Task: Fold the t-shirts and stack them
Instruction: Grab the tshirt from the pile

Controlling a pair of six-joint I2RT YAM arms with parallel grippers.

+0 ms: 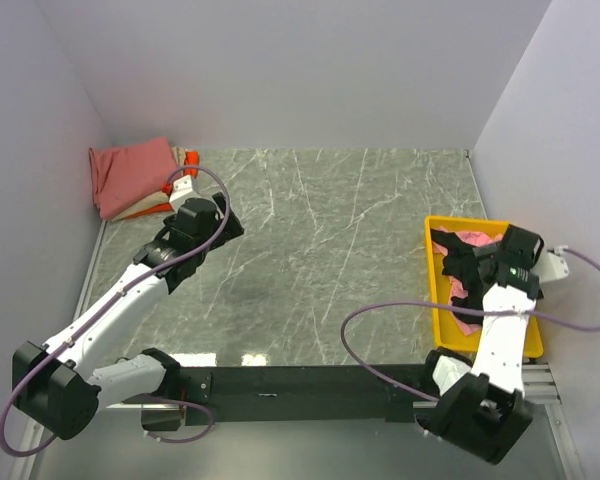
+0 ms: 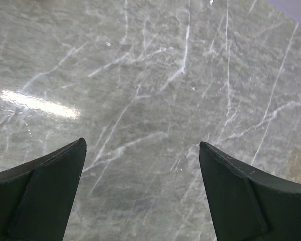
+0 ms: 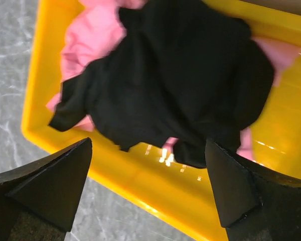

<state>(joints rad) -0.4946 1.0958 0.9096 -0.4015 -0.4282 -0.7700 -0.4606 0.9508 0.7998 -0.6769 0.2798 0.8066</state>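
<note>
A folded dusty-red t-shirt (image 1: 132, 172) lies on a stack at the table's far left corner, with beige (image 1: 145, 209) and orange (image 1: 190, 158) cloth showing beneath it. A crumpled black t-shirt (image 3: 180, 85) lies over a pink t-shirt (image 3: 93, 37) in the yellow bin (image 3: 155, 191) at the right. My left gripper (image 2: 142, 150) is open and empty above bare table, just in front of the stack. My right gripper (image 3: 148, 160) is open and empty, hovering over the middle of the bin, close to the black t-shirt.
The yellow bin (image 1: 435, 300) stands at the table's right edge. White walls close in the left, back and right sides. Grey marble tabletop (image 1: 330, 260) spreads between the arms. Purple cables loop from both arms.
</note>
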